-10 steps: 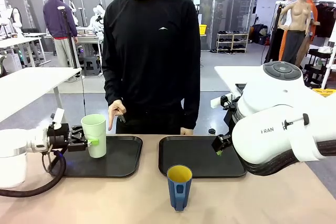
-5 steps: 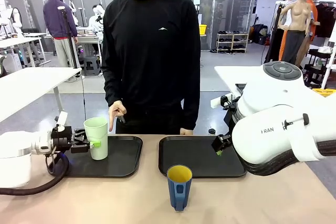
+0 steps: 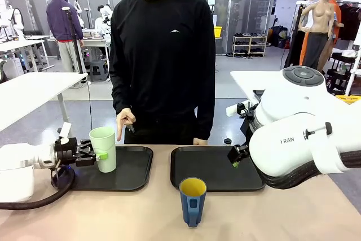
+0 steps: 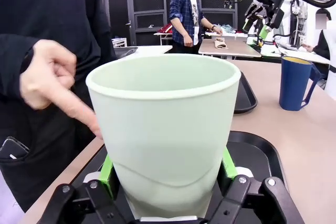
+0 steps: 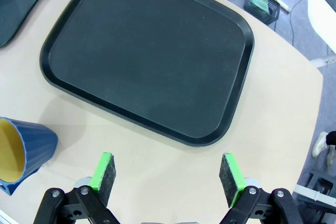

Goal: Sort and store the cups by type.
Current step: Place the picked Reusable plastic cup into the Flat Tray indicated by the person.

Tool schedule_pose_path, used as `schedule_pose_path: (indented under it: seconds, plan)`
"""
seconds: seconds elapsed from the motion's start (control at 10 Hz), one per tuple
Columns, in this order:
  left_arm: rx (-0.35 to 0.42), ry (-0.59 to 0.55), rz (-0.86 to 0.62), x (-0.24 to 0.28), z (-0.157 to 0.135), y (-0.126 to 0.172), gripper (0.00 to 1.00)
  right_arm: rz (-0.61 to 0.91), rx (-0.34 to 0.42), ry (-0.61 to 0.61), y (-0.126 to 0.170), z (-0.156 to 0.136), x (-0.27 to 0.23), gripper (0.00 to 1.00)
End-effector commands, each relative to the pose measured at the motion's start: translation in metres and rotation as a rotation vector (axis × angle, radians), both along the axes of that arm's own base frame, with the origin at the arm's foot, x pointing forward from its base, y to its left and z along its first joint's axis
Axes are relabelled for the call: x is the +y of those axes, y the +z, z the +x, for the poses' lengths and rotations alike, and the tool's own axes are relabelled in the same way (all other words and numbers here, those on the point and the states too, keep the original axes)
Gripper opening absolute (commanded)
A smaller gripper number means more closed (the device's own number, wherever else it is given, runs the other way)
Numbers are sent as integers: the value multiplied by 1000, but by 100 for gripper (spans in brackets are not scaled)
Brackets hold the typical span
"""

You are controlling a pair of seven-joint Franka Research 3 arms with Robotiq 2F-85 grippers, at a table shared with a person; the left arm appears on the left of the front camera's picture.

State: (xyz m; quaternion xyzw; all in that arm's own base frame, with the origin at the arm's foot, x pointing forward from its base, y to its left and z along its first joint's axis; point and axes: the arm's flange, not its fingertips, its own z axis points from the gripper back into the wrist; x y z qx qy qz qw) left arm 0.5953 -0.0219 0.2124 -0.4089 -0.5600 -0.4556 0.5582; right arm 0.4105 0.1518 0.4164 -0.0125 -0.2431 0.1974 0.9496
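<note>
I have the left end effector (image 3: 100,155) clamped on the mint-green tumbler (image 3: 103,148), its green pads pressed against opposite sides of the lower wall in the left wrist view. The tumbler stands upright over the left tray (image 3: 132,176), toward that tray's left half. I cannot tell whether its base touches the tray surface. The blue cup (image 3: 193,200) stands upright on the bare counter (image 3: 293,213), off the right tray's near left corner on my side, with its yellow inside showing. The right tray (image 3: 214,169) lies just to the right of the left tray. The right end effector (image 5: 167,174) hangs well to the right of the left tray with its jaws spread wide and nothing between them. The person's hand (image 3: 125,121) hangs beyond the left tray's far edge, one finger pointing down.
</note>
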Motion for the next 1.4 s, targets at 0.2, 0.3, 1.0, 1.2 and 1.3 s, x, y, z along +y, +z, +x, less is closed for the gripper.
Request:
schedule_pose_path:
  seconds: [0.2,0.3,1.0,1.2,1.3]
  plan:
    - [-32,-4,17,-3,4,-18,86,0,0,0,0,0,0,100]
    - [-26,0,15,-2,3,-17,95,0,0,0,0,0,0,100]
    - [-33,62,27,25,-11,-11,100,0,0,0,0,0,0,100]
    - [-21,68,27,35,-18,-8,100,0,0,0,0,0,0,100]
    - [-13,66,26,39,-24,-6,100,0,0,0,0,0,0,100]
